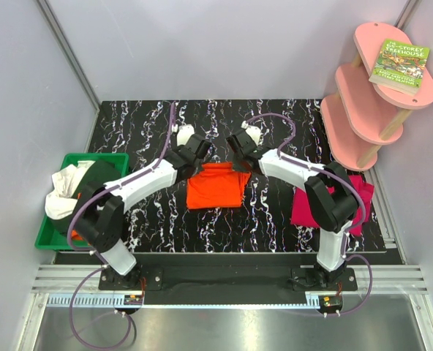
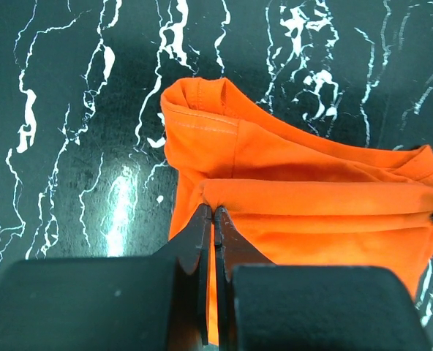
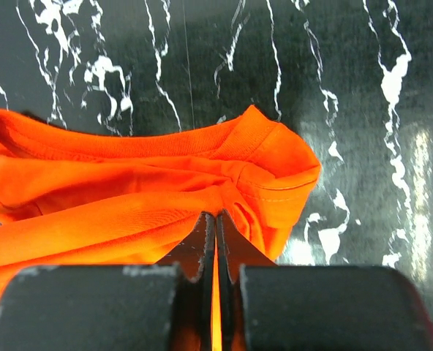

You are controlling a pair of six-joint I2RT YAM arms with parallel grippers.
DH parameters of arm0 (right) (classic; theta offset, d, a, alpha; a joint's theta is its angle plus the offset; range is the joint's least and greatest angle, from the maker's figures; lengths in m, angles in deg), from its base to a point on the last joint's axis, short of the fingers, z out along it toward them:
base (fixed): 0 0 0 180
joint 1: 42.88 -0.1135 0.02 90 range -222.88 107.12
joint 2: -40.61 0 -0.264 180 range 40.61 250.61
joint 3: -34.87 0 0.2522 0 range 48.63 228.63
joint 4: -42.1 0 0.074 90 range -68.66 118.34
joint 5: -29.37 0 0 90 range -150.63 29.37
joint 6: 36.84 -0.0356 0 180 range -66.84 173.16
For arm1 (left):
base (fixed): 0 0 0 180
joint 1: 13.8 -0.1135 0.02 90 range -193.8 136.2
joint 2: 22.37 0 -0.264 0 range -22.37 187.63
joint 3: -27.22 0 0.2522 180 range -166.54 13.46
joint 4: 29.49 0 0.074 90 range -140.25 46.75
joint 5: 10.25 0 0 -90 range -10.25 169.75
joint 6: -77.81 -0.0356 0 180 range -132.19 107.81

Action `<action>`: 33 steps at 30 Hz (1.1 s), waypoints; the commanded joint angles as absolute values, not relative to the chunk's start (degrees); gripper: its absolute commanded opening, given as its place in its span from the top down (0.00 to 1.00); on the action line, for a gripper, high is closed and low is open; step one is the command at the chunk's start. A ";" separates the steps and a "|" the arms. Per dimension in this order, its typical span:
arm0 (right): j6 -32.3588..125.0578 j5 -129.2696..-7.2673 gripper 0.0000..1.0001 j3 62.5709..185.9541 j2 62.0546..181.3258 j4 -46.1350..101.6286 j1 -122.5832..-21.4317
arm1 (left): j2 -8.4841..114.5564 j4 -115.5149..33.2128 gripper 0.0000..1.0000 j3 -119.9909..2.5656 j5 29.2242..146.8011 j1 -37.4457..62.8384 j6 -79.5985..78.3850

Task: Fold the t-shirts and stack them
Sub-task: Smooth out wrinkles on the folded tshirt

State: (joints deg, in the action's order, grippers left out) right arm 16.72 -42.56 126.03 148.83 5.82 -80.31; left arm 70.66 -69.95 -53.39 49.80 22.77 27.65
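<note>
Top: orange shirt [image 1: 215,189] mid-table [image 1: 275,124], partly folded. Left gripper [image 1: 200,159] at its far left corner, right gripper [image 1: 238,157] at its far right. Pink shirt [image 1: 304,206] at right, under right arm.
Left wrist: jaws pinched tight on orange fold.
Right wrist: jaws clamped on orange cloth below collar.

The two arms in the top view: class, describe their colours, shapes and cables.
The left arm and right arm both have white link shells between bulky black joints. A purple cable runs along each. The left gripper and right gripper have black, wedge-tipped fingers.
</note>
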 commanded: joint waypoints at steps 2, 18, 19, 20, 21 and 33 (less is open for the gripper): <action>17.74 -36.98 1.00 129.83 153.10 7.86 -77.95 | 73.86 -68.57 1.00 -56.42 46.35 20.12 25.26; 23.45 -35.49 0.50 132.74 151.54 10.06 -78.55 | 73.17 -66.02 0.08 -56.95 47.49 18.36 24.90; 24.07 -35.23 0.48 131.70 149.35 9.97 -79.00 | 71.60 -65.93 0.09 -56.68 48.28 18.45 25.16; 24.07 -36.53 0.49 131.08 148.37 10.06 -79.35 | 71.06 -65.67 0.10 -56.33 48.90 18.80 25.43; 23.90 -37.85 0.51 130.29 147.58 10.32 -79.62 | 70.71 -65.49 0.12 -55.72 49.77 19.07 25.69; 18.09 -51.22 1.00 124.04 151.78 13.14 -81.11 | 75.00 -59.69 0.93 -48.95 61.20 24.52 30.18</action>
